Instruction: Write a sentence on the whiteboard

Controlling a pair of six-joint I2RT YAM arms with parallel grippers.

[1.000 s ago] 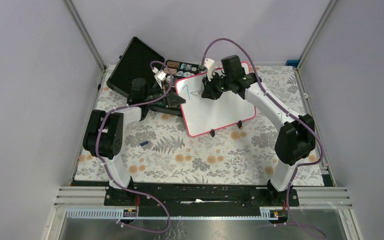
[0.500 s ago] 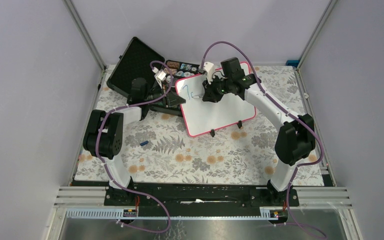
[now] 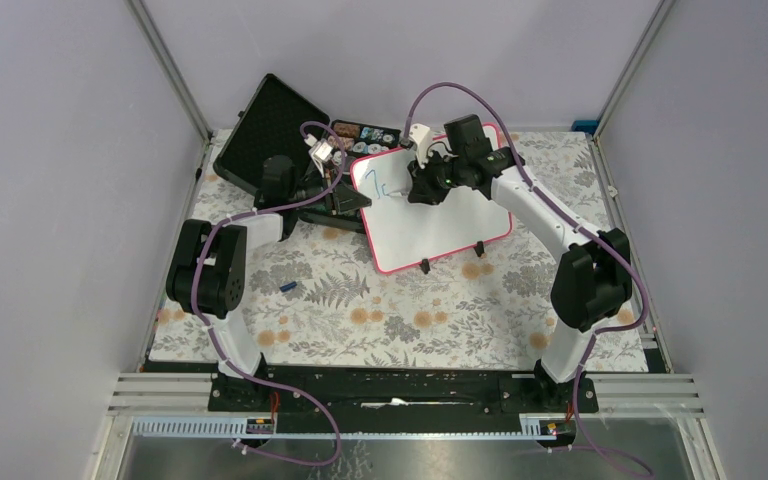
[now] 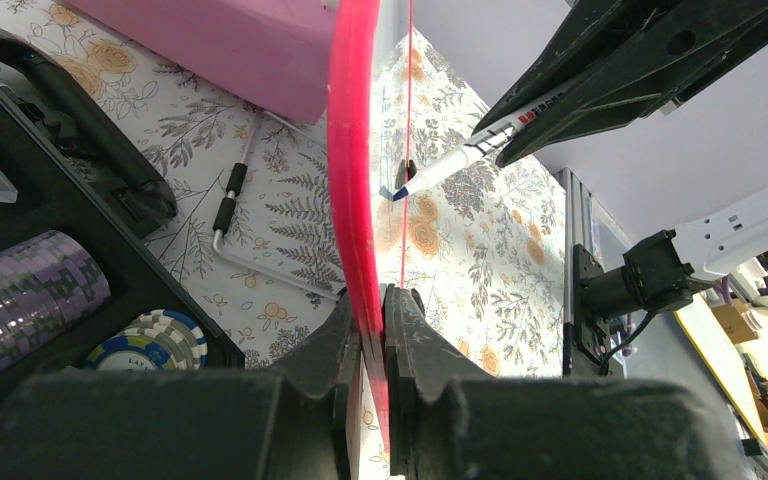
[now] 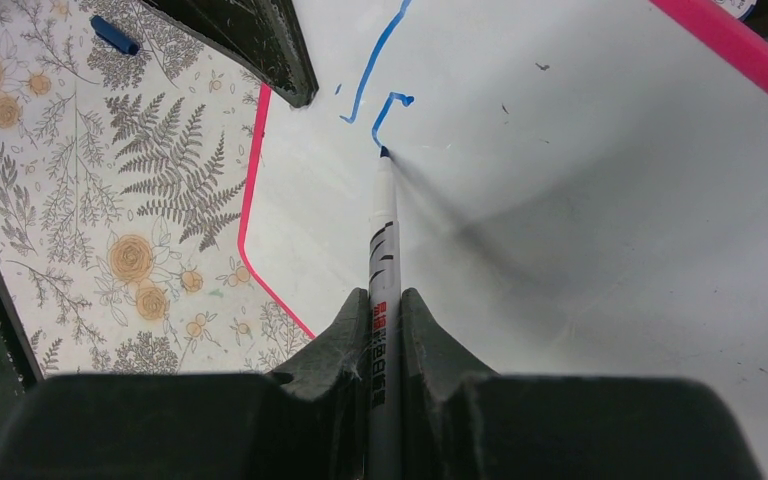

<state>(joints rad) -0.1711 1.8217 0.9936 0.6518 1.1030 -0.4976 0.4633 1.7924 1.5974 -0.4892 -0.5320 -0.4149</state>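
Observation:
The whiteboard, glossy white with a pink-red frame, stands tilted at the back middle of the table. My left gripper is shut on its left frame edge, seen edge-on in the left wrist view. My right gripper is shut on a white marker. The marker's blue tip touches the board at the end of a short blue stroke. Blue marks sit near the board's top left. The marker also shows in the left wrist view.
An open black poker-chip case lies behind the left gripper, with chips in it. A small blue cap lies on the floral mat. A pink box is behind the board. Two black feet sit on the board's lower edge.
The right gripper has moved the marker slightly down the board and a second blue mark has appeared beside the first stroke. The left gripper has held still.

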